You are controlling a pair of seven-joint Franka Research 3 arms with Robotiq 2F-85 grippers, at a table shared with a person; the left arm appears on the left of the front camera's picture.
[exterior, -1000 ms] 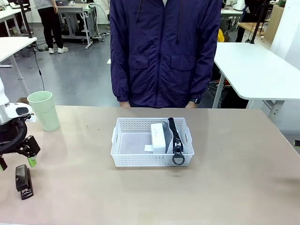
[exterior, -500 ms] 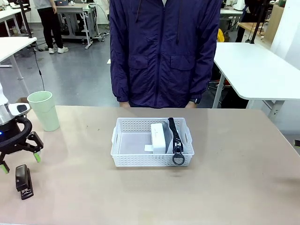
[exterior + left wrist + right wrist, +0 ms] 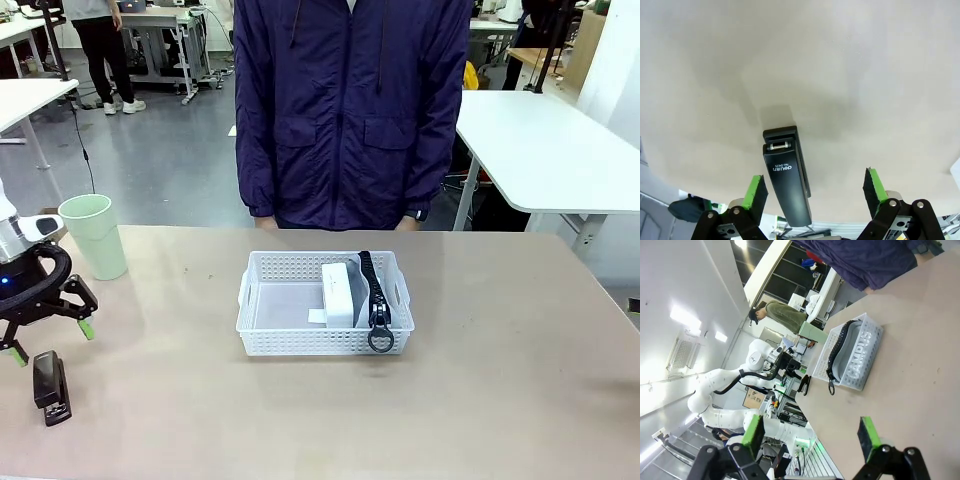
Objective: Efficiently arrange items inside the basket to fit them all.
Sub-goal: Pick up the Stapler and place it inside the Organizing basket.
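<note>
Left gripper (image 3: 50, 340) was spread wide, holding nothing, hanging low over the table (image 3: 500, 400) at its left end. The stapler (image 3: 50, 385) lay flat on the table just under the claw, a bit to the robot's side of it. In the left wrist view it ran lengthwise between the two pads, nearer the picture-left one and clear of both. Its near end stopped just inside the bottom of the frame. The cup (image 3: 93, 235) stood upright just beyond the claw, toward the far side of the table. The basket (image 3: 300, 342) sat well off to that claw's right, mid-table, in front of the person (image 3: 350, 110). Inside it, the white box (image 3: 338, 293) stood on edge near the middle. The pouch (image 3: 392, 312) stood upright between the box and the right wall, zipper up, ring pull hanging at the near rim. Couldn't tell whether pouch and box actually touched. Right gripper (image 3: 811, 432) was also spread wide and empty, above the table. The basket lay ahead of it, well apart, with the pouch's CAMPUS print showing through the lattice wall facing the claw.
</note>
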